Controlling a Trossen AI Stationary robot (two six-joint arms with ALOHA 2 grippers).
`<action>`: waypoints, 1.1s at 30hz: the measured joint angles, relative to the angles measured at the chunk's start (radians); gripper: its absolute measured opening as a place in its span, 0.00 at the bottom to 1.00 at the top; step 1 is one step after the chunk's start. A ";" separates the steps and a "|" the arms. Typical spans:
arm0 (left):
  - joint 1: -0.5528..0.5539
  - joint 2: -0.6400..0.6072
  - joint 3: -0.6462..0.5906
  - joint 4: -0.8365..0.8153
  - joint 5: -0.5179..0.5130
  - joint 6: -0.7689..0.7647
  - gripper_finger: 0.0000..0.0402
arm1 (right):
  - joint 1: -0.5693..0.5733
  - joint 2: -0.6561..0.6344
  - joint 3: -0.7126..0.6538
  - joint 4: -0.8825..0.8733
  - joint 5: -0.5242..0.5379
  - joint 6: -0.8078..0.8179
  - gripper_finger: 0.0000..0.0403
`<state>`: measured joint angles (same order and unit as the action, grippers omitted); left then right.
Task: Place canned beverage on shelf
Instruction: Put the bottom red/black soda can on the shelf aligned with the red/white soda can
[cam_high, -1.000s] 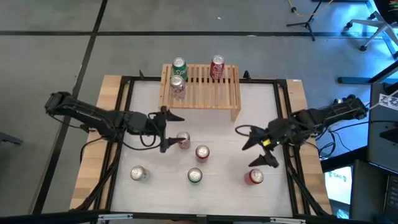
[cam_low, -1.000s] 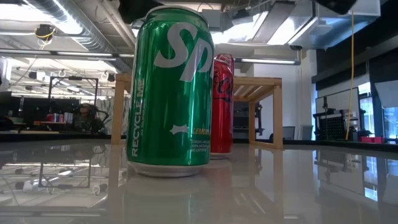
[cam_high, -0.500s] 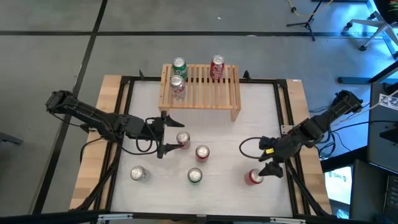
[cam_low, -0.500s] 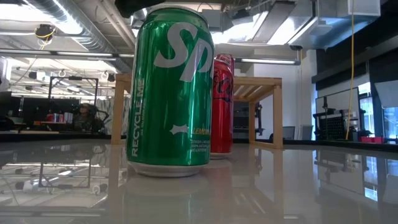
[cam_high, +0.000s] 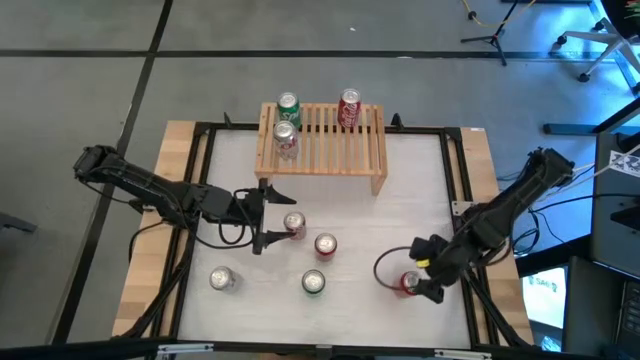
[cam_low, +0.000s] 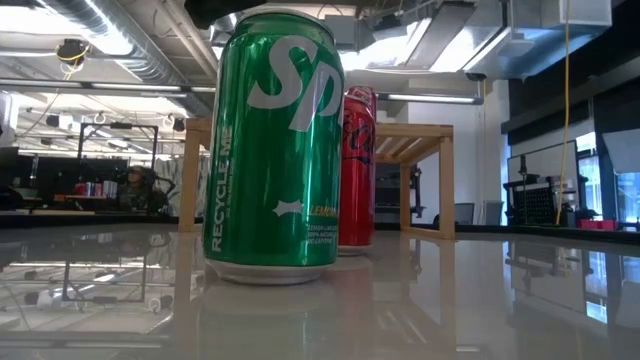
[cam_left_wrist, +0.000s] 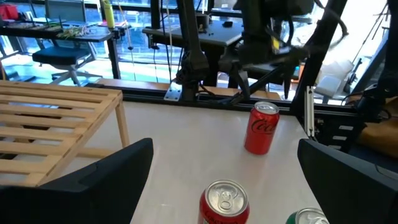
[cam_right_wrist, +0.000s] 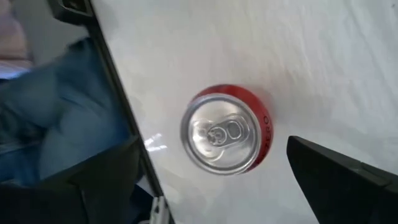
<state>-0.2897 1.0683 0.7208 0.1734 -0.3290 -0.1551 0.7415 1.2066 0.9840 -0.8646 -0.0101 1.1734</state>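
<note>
The light wood shelf (cam_high: 322, 135) stands at the table's far edge. On it stand a green can (cam_high: 288, 104), a red can (cam_high: 349, 108) and a third can (cam_high: 285, 140). My right gripper (cam_high: 404, 281) is open and points down over a red can (cam_right_wrist: 227, 130) standing at the near right. Its fingers (cam_right_wrist: 336, 180) stand on either side of the can, apart from it. My left gripper (cam_high: 280, 213) is open and level at mid-left. Its fingers stand much higher than another red can (cam_left_wrist: 224, 202), without touching it.
More upright cans stand on the table: a red one (cam_high: 326, 245), a green one (cam_high: 314, 283) and one at the near left (cam_high: 221, 279). The table's black frame rail (cam_right_wrist: 124, 124) runs close beside the right gripper's can.
My right gripper has gone toward the table's near edge and down, tipping to point down, and now stands over the near-right red can with its fingers astride it. No can has moved.
</note>
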 joint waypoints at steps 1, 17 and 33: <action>0.000 0.000 0.000 0.000 0.000 0.000 0.97 | 0.001 0.016 0.000 0.000 -0.005 0.000 0.97; 0.000 0.000 0.000 0.000 0.000 0.000 0.97 | -0.001 0.096 0.000 0.043 0.004 -0.006 0.97; 0.000 0.000 0.000 -0.001 0.000 0.000 0.97 | -0.002 0.214 0.000 0.048 0.002 -0.086 0.97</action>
<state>-0.2893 1.0683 0.7208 0.1726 -0.3290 -0.1547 0.7391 1.4206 0.9840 -0.8162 -0.0082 1.0874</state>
